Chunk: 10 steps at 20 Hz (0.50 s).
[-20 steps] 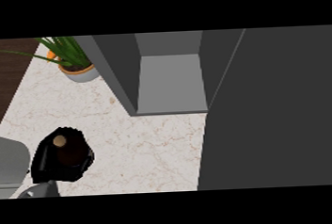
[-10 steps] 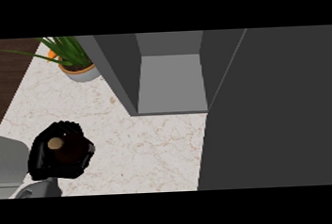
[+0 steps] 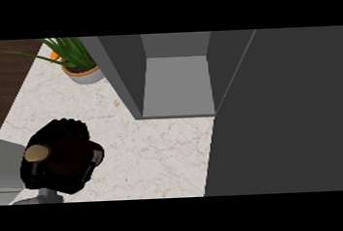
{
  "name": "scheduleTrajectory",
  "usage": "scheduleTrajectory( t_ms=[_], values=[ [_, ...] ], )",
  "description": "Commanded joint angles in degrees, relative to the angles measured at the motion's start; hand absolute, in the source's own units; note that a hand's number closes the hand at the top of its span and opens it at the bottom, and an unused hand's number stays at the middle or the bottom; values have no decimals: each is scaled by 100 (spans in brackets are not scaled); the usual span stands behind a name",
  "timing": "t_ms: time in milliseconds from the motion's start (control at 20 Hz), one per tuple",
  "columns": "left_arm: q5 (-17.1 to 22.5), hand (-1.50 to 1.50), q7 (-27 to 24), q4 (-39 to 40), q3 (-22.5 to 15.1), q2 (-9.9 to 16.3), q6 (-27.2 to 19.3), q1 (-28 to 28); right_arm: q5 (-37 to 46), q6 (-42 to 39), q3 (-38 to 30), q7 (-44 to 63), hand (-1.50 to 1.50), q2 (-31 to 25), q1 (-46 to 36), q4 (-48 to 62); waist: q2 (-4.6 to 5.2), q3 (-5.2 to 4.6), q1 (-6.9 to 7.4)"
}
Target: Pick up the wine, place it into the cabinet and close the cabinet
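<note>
The wine bottle (image 3: pixel 64 157), dark with a tan cork top (image 3: pixel 37 153), is at the lower left above the marble counter (image 3: pixel 154 152). My left hand (image 3: pixel 59 181) is shut on it, black fingers curled round the body and hiding most of it. The bottle's top leans toward the left. The cabinet (image 3: pixel 177 83) stands open at the upper middle, its grey inner floor bare. Its door (image 3: pixel 289 112) is swung out, a large dark panel filling the right side. My right hand does not show.
A potted plant (image 3: pixel 79 68) stands on the counter's far left corner, just left of the cabinet's side wall. A light grey block (image 3: pixel 3 163) sits at the left edge beside my hand. Dark wooden floor (image 3: pixel 4 76) lies beyond the counter's left edge.
The left hand with the bottle has shifted slightly down and left, and the bottle's cork end has tipped further toward the left.
</note>
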<state>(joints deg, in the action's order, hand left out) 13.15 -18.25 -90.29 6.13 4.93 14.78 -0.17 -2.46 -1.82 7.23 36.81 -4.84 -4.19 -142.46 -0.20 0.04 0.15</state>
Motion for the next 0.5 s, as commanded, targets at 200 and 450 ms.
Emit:
scheduleTrajectory(
  t_ms=[200, 450],
  values=[
    [-548, 150, 1106, -1199, -1109, -476, -897, -5, -1, 199, 210, 743, -150, 69, -288, -683, -3, -6, -16],
    [-188, 150, 1887, -1647, -1463, -488, -1192, -466, -248, 6, -41, 339, -150, 34, -84, -475, 8, -3, -29]
  ],
)
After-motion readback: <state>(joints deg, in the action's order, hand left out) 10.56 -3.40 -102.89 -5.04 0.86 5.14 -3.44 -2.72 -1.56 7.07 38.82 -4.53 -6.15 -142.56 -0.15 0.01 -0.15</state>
